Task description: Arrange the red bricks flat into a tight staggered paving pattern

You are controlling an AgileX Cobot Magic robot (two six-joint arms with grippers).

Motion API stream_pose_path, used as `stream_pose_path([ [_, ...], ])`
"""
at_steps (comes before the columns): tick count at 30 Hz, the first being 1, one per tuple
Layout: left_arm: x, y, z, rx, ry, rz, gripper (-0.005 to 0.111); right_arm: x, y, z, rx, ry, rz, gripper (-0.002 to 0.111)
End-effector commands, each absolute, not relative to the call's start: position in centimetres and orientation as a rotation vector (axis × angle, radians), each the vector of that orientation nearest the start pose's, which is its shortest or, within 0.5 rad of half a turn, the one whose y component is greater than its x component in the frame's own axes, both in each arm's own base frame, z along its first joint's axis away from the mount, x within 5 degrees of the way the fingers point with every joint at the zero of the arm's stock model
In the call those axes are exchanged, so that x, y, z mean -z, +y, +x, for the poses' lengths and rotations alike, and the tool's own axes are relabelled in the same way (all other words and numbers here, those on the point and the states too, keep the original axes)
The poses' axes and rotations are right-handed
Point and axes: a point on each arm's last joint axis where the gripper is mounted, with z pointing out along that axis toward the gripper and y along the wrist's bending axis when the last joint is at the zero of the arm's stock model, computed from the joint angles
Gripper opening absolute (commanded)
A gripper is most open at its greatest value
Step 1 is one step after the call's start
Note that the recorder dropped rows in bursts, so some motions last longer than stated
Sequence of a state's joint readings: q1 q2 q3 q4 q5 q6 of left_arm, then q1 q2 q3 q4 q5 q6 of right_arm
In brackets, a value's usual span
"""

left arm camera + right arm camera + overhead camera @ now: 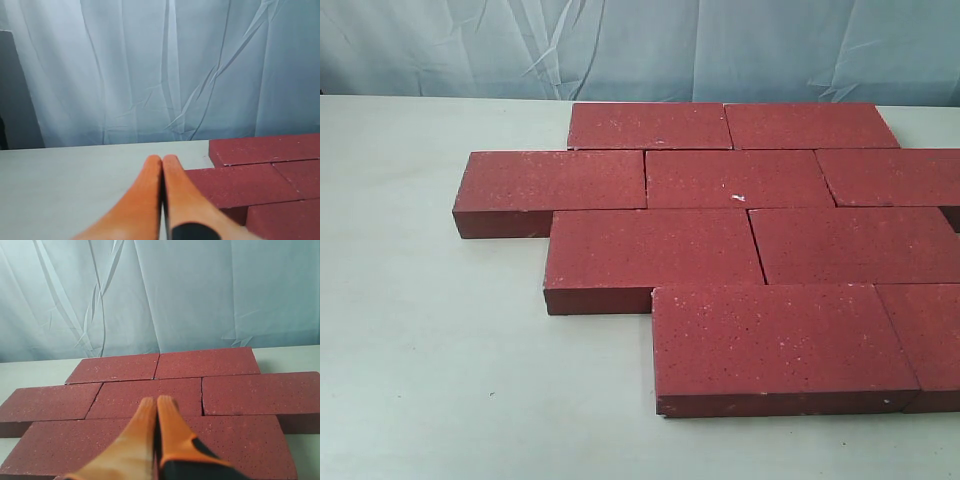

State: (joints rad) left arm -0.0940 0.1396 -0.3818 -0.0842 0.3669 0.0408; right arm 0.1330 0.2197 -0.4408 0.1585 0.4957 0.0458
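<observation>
Several red bricks point(740, 178) lie flat on the table in four staggered rows, edges close together. The middle brick of the second row carries a small white chip point(739, 197). Neither arm shows in the exterior view. In the left wrist view my left gripper point(162, 159) is shut with nothing in it, hovering over bare table just beside the left end of the red bricks point(240, 185). In the right wrist view my right gripper point(157, 400) is shut and empty, held above the red bricks point(145, 397).
The pale table point(410, 330) spreads wide to the left and front of the paving. A wrinkled blue-white curtain point(640, 45) hangs behind the table's far edge. The paving runs off the right side of the exterior view.
</observation>
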Motion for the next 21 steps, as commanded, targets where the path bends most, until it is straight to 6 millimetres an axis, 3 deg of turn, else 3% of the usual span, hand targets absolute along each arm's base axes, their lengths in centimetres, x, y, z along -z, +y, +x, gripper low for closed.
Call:
stream_pose_path([
  [1,-28.2,-0.5,4.4,0.086,1.614,0.049,0.0,-30.1,1.4,5.3,-0.294,1.76,-0.007,-0.001],
  [14,-20.6,-0.4,5.6,0.042,1.583,0.061,0.0,-30.1,1.4,5.3,-0.294,1.76,-0.007,-0.001],
  [21,-19.4,-0.4,5.6,0.039,1.693,0.068,0.0,-30.1,1.4,5.3,-0.294,1.76,-0.007,-0.001],
])
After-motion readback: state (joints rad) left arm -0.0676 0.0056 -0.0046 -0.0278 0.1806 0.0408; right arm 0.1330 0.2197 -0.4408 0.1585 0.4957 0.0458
